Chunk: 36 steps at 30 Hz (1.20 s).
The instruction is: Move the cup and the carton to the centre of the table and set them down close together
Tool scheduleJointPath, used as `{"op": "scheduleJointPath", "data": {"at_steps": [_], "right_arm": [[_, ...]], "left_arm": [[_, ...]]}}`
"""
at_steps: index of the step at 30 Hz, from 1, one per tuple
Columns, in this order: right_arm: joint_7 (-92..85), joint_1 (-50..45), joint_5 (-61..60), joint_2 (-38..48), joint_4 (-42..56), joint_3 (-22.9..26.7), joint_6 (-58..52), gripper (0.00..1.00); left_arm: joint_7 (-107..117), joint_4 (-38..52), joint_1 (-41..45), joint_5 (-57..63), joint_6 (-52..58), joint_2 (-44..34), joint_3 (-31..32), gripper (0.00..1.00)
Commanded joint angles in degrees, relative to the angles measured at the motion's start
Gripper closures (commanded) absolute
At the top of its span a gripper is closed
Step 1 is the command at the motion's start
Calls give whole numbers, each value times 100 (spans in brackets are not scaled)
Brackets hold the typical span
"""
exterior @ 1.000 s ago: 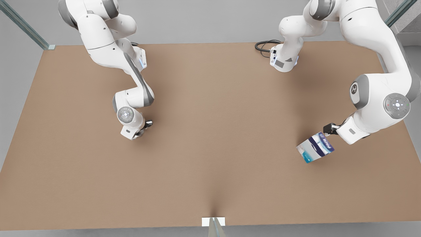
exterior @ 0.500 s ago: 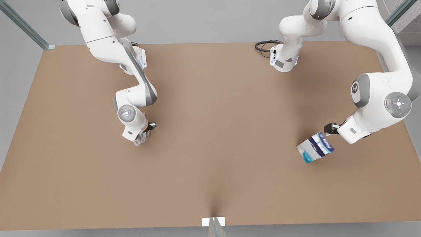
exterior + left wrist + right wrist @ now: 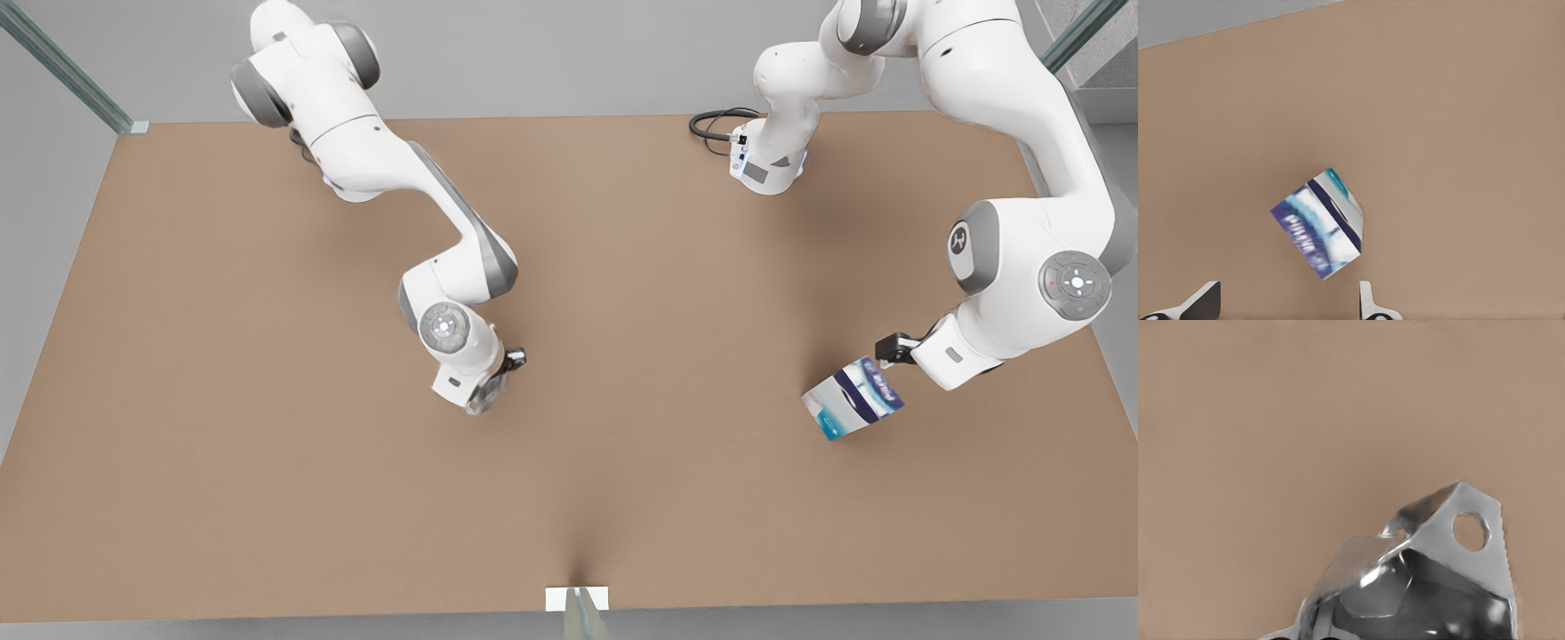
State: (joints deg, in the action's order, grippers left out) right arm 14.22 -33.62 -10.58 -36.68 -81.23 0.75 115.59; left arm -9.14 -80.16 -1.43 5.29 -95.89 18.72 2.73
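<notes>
The carton [image 3: 852, 398], white with a navy band and teal print, lies tilted on the brown table [image 3: 267, 462] toward the front view's right. My left gripper [image 3: 892, 348] hovers just behind it, open; in the left wrist view the carton [image 3: 1318, 230] sits beyond the gripper [image 3: 1286, 303], outside its spread fingers [image 3: 1368, 301]. My right gripper [image 3: 493, 387] is near the table's middle, shut on the shiny faceted cup [image 3: 481, 402]. The cup [image 3: 1425, 577] looms large in the right wrist view, above bare table.
A black cable [image 3: 711, 124] coils beside an arm base [image 3: 769, 164] at the table's far edge. A small white bracket [image 3: 576, 598] sits at the middle of the near edge. Glass posts [image 3: 62, 71] stand at the far corners.
The arm on the front view's left has swung to the right toward the table's middle, carrying the cup with it. The arm by the carton and the carton have stayed put.
</notes>
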Motion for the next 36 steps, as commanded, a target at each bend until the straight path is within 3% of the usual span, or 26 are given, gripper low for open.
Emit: {"op": "scheduleJointPath", "data": {"at_steps": [1, 3, 9, 11, 12, 16, 24, 25, 28, 29, 36], "right_arm": [[20, -31, 21, -67, 125, 13, -45, 79], [116, -391, 3, -479, 652, 312, -54, 79], [204, -629, -58, -1368, 2006, 567, -229, 79], [371, -752, -58, -1719, 2419, 602, -124, 79], [424, -760, -67, -1869, 2516, 593, 43, 79], [758, -954, -76, -2203, 2779, 593, 289, 79], [1057, -1121, -76, -2607, 2991, 567, 790, 79], [1057, -1121, -76, -2598, 2991, 576, 799, 55], [1066, -1121, -76, -2607, 3017, 567, 904, 5], [1057, -1130, -76, -2598, 3008, 567, 913, 0], [934, -1138, -76, -2598, 3008, 593, 1001, 0]], "left_arm": [[0, 0, -6, -2, 0, 0, 0, 0], [0, 0, 2, 7, 0, 0, 0, 0], [236, -9, -15, -55, 88, 52, -18, 0], [993, -9, -42, -599, 97, 254, -272, 0], [1028, -70, -33, -1039, -26, 298, -580, 0], [1669, -791, -24, -1057, -940, 316, -589, 0], [1740, -817, -33, -1364, -976, 588, -589, 0], [1740, -817, -33, -1373, -976, 667, -615, 0], [1740, -817, -42, -1443, -976, 755, -686, 0], [1740, -817, -42, -1443, -949, 764, -694, 0], [2469, -993, -33, -1452, -1037, 773, -809, 0]]}}
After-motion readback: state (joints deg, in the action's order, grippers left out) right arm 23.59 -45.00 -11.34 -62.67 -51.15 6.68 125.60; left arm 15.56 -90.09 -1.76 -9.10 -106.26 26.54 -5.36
